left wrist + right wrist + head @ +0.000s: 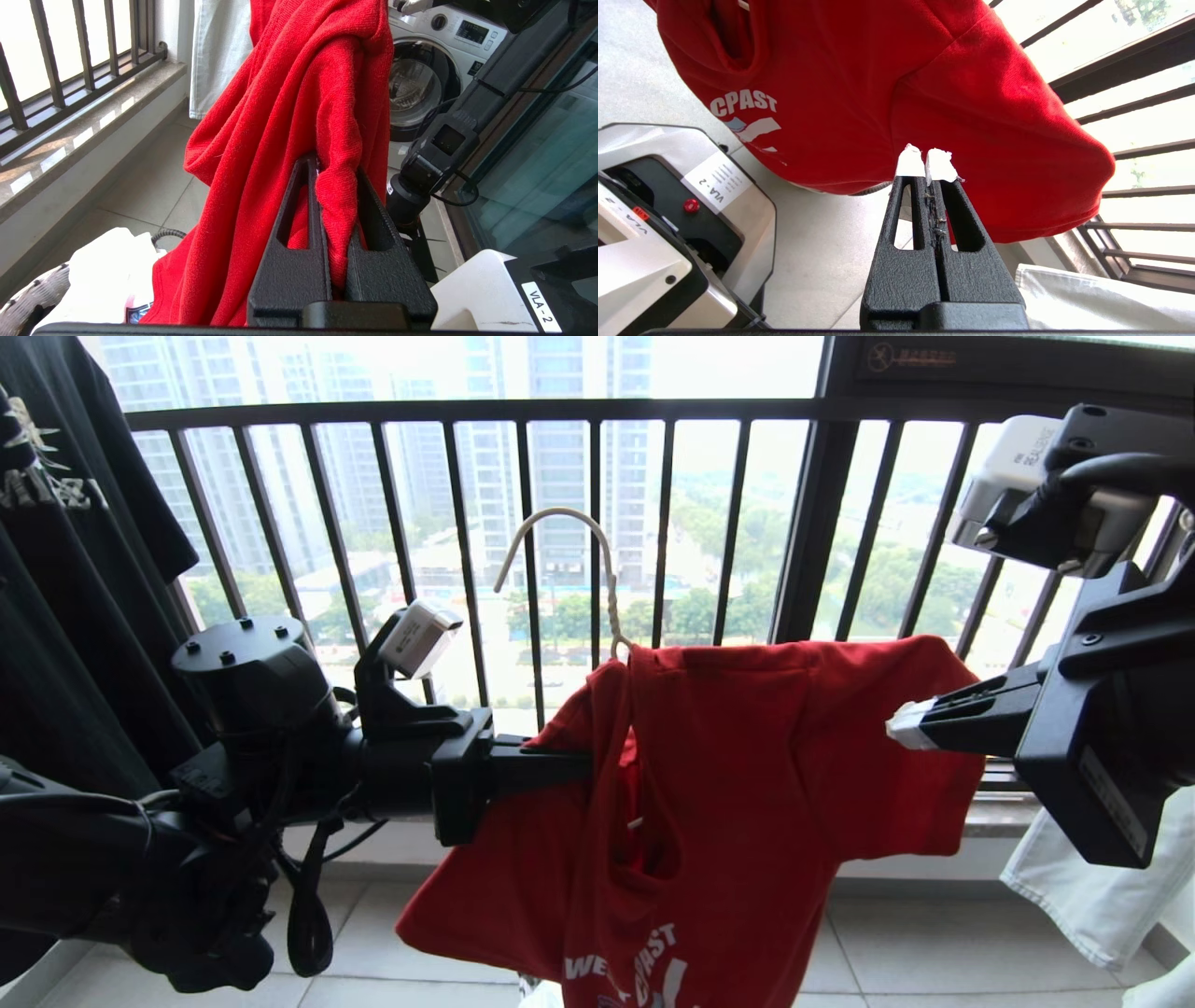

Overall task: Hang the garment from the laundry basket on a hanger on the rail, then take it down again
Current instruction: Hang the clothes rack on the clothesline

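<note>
Head view: one red T-shirt (747, 784), one white wire hanger (597, 569), two grippers. Shirt is on the hanger, whose hook sticks up free in front of the dark window railing (467, 415), hooked on nothing visible. One black T-shirt (65, 569) hangs at far left, one piece of white fabric (1092, 887) at lower right.

Left gripper (569, 765) comes in level from the left, fingers going into the shirt's left sleeve/shoulder. Left wrist view confirms: left gripper (334, 186) is nearly closed, with a bunched fold of red cloth pinched between the two black fingers. So the shirt is held on that side, the rest draping down and away from the fingers. Same view: one washing machine (420, 79) behind, the woven rim of one laundry basket (32, 294) at the lower edge with white cloth in it.

Right gripper (910, 723) sits at the shirt's other sleeve, white-taped tips at the sleeve edge. Right wrist view: right gripper (927, 161) has its tips pressed together, nothing between them; shirt (859, 93) hangs just beyond the tips, contact not clear.
</note>
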